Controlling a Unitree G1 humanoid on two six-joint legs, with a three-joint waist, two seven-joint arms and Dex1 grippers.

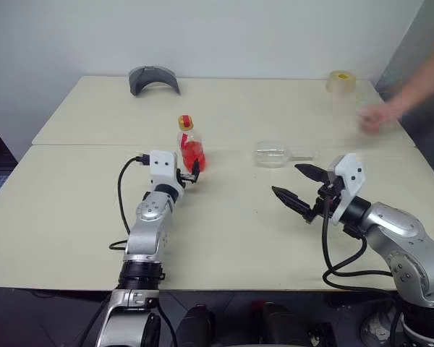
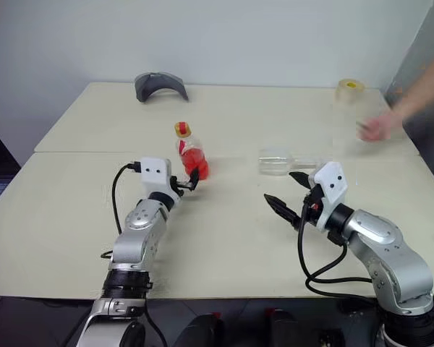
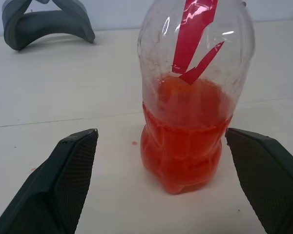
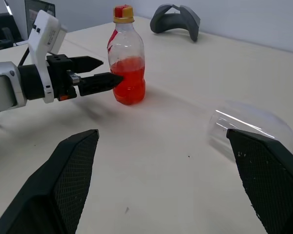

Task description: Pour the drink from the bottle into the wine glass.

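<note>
Black fingers of the left gripper (image 1: pixel 190 176) gape on either side of the upright bottle (image 1: pixel 191 143), apart from it; the right gripper (image 1: pixel 301 185) is spread, empty. Beyond it the wine glass (image 1: pixel 273 155) lies toppled.

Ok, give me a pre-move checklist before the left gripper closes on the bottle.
1. Left gripper open: ok, fingers spread wide.
2. Small clear plastic bottle with red label strip upright between the left fingers: ok in the left wrist view, not yet touched.
3. Yellow screw cap removed for pouring: not ok, cap on.
4. Bright red translucent drink inside: ok, lower part filled.
5. Clear stemmed wine glass upright: not ok, lying on its side on the beige table.
6. Right gripper open: ok, near the glass, holding nothing.
</note>
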